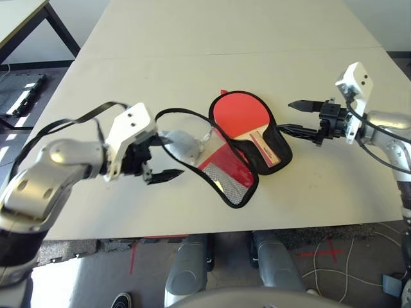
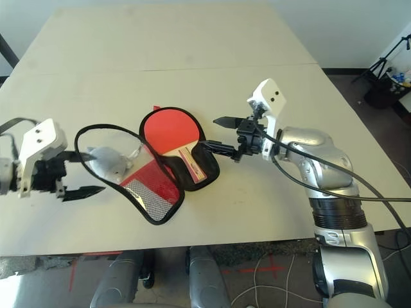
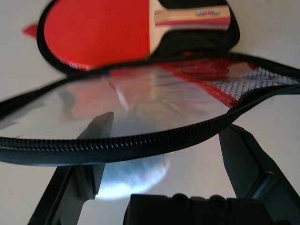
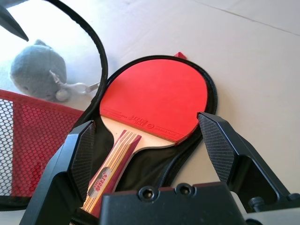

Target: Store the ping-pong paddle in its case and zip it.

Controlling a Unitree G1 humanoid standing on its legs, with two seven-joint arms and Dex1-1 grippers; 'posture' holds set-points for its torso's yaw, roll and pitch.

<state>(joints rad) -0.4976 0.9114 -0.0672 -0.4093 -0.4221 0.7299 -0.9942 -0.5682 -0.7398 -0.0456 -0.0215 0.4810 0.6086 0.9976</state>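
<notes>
Paddle's in, flap's not over yet. The ping-pong paddle [image 1: 239, 113] is lying red face up in the far half of the case [image 1: 277, 149], near frame centre in the head views, handle pointing toward the lower right. The other half, the flap with the mesh pocket [image 1: 225, 168], is lying folded open toward the lower left, its zipper edge [image 1: 182, 114] arching up off the surface [image 1: 192, 38].

A small grey plush toy [image 1: 181, 144] is sitting under that arch, looks clipped to the flap, though I can't confirm the attachment from here.

The left gripper [image 1: 156, 156] is hovering at centre left with fingers spread wide, nothing held; in its wrist view the zipper edge is crossing right between the fingers [image 3: 82, 164]. The right gripper [image 1: 299, 117] is hovering at centre right, fingers also wide apart and empty, aiming at the handle end of the case.

Step in hand, as I read it: fold the flap over the paddle. Doing it well:
- left pinching the zipper rim itself, not the mesh
- right pinning the handle end so the case isn't sliding
- swinging the flap over in an arc, keeping the plush toy from getting trapped inside
- lining up both zipper edges before going for the pull.
</notes>
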